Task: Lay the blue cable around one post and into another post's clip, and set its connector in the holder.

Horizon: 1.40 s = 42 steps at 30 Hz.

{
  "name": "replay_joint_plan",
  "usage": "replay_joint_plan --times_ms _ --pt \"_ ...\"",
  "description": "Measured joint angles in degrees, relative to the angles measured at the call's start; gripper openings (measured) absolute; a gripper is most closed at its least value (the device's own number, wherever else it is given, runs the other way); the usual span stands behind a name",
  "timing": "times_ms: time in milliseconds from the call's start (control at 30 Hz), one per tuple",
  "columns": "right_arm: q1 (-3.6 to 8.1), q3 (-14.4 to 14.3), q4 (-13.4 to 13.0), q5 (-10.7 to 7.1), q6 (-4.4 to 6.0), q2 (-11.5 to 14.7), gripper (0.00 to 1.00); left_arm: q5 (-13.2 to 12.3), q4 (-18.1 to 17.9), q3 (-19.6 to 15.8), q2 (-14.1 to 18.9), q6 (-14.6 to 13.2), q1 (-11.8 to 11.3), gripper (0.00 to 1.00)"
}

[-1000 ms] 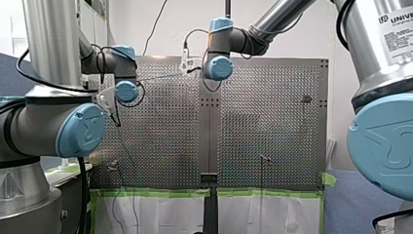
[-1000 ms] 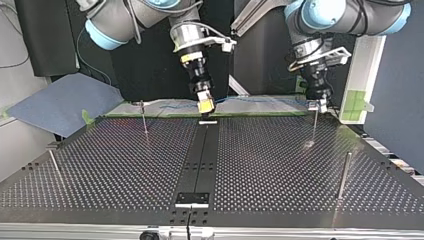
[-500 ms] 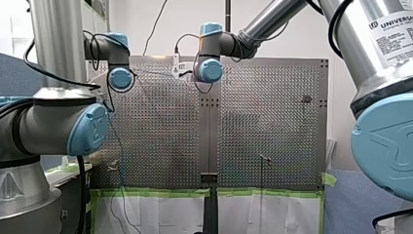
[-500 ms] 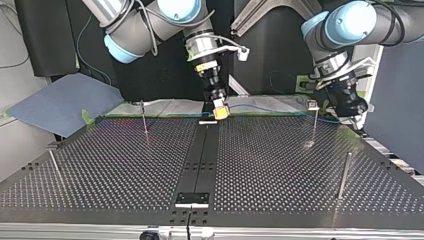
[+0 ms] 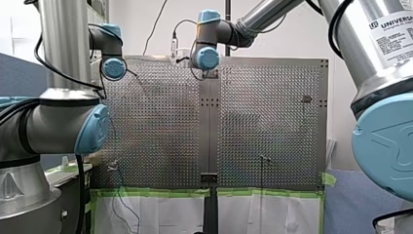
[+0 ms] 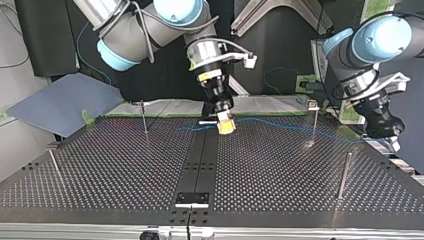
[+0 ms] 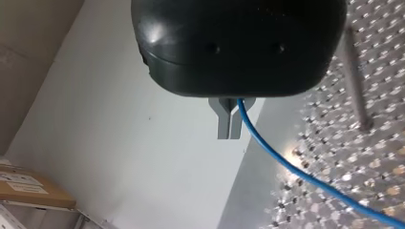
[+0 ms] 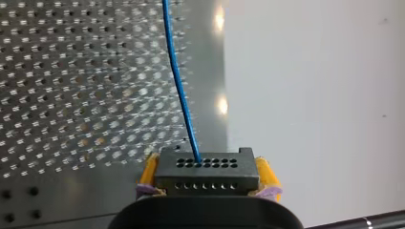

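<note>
My right gripper (image 6: pixel 226 125) has its yellow pads clamped on the connector (image 8: pixel 206 169), above the table's (image 6: pixel 125 165) centre strip. My left gripper (image 7: pixel 229 125) has its metal fingers pinched together on the blue cable (image 6: pixel 280 124), out beyond the post (image 6: pixel 314 125). The cable hangs stretched between them and crosses that post; I can't quite tell which side it passes. To do this well, I'd keep light tension and sweep the left low round the post without dragging the connector. Compared with half a second ago, the left has swung outward and the cable now spans the table.
</note>
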State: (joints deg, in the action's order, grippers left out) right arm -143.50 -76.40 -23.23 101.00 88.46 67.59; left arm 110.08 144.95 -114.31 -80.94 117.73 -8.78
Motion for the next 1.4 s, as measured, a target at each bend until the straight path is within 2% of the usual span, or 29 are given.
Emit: replay_joint_plan --times_ms 333,633,933,1100,1267,1400 --pt "-0.02 2.1 -0.2 -0.97 0.13 -0.3 0.02 -1.6 0.9 4.9 -2.1 -0.8 -0.9 0.00" --pt "0.01 4.2 0.8 -1.21 0.16 -0.6 0.02 -2.9 2.5 9.3 -6.1 -0.8 -1.6 0.00" --pt "0.06 6.7 2.6 -1.28 0.20 -3.8 0.02 -4.2 3.2 13.1 -9.7 0.2 -3.0 0.00" --pt "0.09 7.1 2.1 -1.54 0.23 -4.9 0.02 -5.8 3.6 14.7 -11.0 0.9 -4.3 0.00" --pt "0.25 7.7 2.5 -1.58 0.26 -5.4 0.02 -8.3 3.7 15.0 -12.0 2.9 -6.7 0.00" --pt "0.44 8.0 2.7 -1.53 0.31 -5.6 0.02 -10.1 3.6 15.0 -12.4 3.6 -7.7 0.00"
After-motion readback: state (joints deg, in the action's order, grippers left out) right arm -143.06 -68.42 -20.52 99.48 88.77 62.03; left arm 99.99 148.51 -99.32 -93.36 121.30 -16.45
